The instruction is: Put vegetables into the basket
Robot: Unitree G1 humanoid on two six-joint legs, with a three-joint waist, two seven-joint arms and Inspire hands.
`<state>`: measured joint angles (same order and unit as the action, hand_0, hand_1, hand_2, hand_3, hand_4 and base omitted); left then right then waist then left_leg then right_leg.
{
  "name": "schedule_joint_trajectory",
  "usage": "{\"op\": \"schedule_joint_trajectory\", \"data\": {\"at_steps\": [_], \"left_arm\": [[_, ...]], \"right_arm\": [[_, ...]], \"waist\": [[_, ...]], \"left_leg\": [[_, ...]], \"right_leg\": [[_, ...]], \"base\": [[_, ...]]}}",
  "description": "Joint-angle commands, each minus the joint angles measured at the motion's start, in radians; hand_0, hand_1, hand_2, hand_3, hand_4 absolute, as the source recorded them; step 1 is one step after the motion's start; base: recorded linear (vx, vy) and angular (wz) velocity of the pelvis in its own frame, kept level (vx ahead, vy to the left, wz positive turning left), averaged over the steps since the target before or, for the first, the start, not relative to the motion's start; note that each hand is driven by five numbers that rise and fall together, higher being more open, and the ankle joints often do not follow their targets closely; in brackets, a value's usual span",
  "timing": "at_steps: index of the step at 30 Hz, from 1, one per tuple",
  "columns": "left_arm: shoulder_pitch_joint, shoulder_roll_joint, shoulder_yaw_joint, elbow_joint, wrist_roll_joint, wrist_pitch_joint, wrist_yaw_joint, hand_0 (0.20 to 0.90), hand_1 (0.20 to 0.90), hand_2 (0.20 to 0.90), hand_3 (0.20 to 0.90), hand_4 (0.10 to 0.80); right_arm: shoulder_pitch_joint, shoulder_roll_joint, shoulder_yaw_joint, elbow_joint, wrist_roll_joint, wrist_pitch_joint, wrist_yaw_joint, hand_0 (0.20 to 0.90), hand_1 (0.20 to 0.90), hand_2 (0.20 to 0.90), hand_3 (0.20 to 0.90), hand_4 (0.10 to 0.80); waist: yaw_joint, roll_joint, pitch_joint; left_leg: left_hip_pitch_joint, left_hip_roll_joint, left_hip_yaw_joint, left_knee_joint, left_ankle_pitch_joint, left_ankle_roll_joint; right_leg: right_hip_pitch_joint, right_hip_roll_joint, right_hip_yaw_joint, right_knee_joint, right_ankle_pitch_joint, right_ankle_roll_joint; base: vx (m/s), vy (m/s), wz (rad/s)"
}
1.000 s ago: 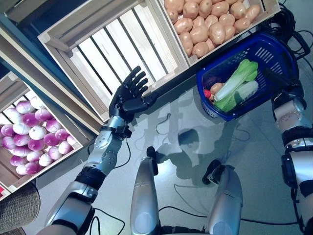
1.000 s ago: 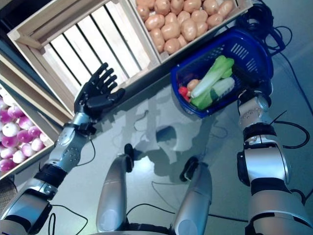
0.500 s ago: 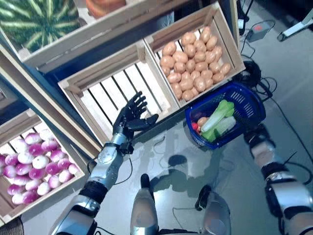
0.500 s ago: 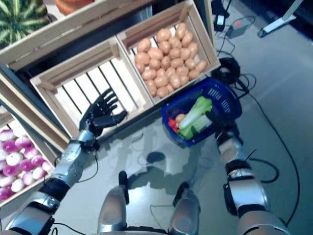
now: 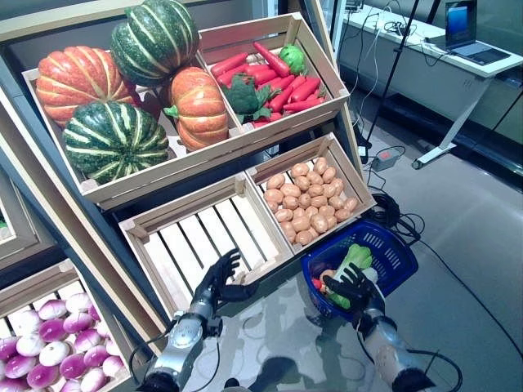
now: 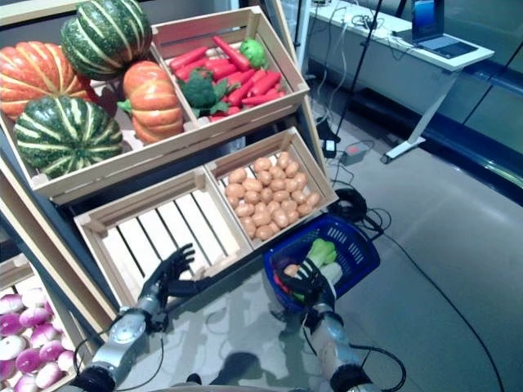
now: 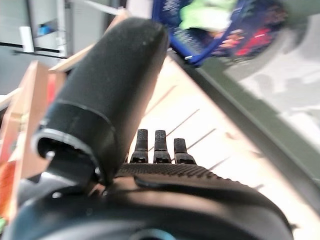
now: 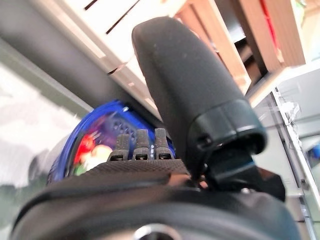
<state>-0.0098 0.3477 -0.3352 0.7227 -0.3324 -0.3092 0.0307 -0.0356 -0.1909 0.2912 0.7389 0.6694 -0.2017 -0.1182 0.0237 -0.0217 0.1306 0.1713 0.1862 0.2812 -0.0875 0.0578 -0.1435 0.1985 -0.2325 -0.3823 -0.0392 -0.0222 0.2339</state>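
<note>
Basket (image 5: 392,269): blue plastic, on the floor just in front of the potato crate (image 5: 347,175). We count inside it a green leafy vegetable (image 5: 353,260), something red (image 5: 317,284) and something pale orange at the near wall; a white vegetable shows beside the right hand, and whatever lies behind the hand we cannot list.

Right hand (image 5: 353,287): at the basket's near rim, fingers spread and straight, holding nothing. We cannot tell whether it touches the rim or the greens. Its wrist view shows only the thumb (image 8: 192,95) and a row of fingertips (image 8: 137,145), with the basket blurred beyond them.

Left hand (image 5: 219,279): released, fingers fanned and upright, empty, before the front edge of the empty crate (image 5: 204,241). We cannot say whether it touches the wood. Its wrist view gives thumb, fingertips, pale slats, and the basket far off and smeared.

Potatoes (image 5: 306,208): a full heap in the crate beside the empty one.

Upper shelf: two green striped pumpkins (image 5: 114,140) and two orange ones (image 5: 196,106) in one crate; in the next, red peppers (image 5: 278,82), a dark green broccoli-like head (image 5: 243,94) and one light green piece (image 5: 292,57) that we cannot identify.

Lower left: purple-and-white turnips (image 5: 49,347), their crate cut off by the picture's edge.

Background: a desk (image 5: 441,69) with a laptop (image 5: 459,16), partly cut off, well apart from the shelves.
</note>
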Motion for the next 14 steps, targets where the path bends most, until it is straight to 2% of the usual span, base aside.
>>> {"op": "schedule_joint_trajectory", "data": {"at_steps": [1,2,10,14], "left_arm": [[-0.090,-0.021,0.028,0.007,0.052,-0.059,-0.023,0.900,0.900,0.900,0.900,0.800],[-0.069,-0.050,0.029,0.081,0.068,-0.065,-0.057,0.900,0.900,0.900,0.900,0.800],[-0.063,-0.141,0.008,0.315,0.058,-0.021,-0.043,0.900,0.900,0.900,0.900,0.800],[-0.069,-0.159,-0.017,0.367,0.102,-0.045,-0.066,0.900,0.900,0.900,0.900,0.800]], "right_arm": [[-0.077,-0.028,-0.022,-0.097,-0.111,-0.129,-0.033,0.900,0.900,0.900,0.900,0.800],[-0.048,-0.016,-0.006,-0.104,-0.178,-0.182,-0.091,0.900,0.900,0.900,0.900,0.800],[-0.028,0.030,0.069,0.021,-0.417,-0.222,-0.240,0.900,0.900,0.900,0.900,0.800],[-0.047,0.047,0.098,0.083,-0.380,-0.184,-0.253,0.900,0.900,0.900,0.900,0.800]], "waist": [[-0.009,0.020,-0.007],[-0.021,0.016,-0.007],[-0.043,0.018,0.000],[-0.039,0.019,0.007]], "left_leg": [[-0.028,-0.013,0.004,0.000,-0.017,0.032],[-0.017,-0.015,0.008,0.000,-0.025,0.036],[-0.008,-0.015,0.009,0.000,-0.036,0.046],[-0.006,-0.015,0.005,0.000,-0.037,0.045]], "right_leg": [[-0.045,0.041,0.021,-0.029,0.073,-0.093],[-0.035,0.044,0.029,-0.033,0.073,-0.090],[-0.036,0.045,0.053,-0.032,0.069,-0.090],[-0.032,0.042,0.056,-0.036,0.070,-0.090]], "base": [[0.006,0.016,-0.11],[0.016,0.015,-0.16],[0.007,0.005,-0.10],[0.002,-0.005,-0.04]]}}
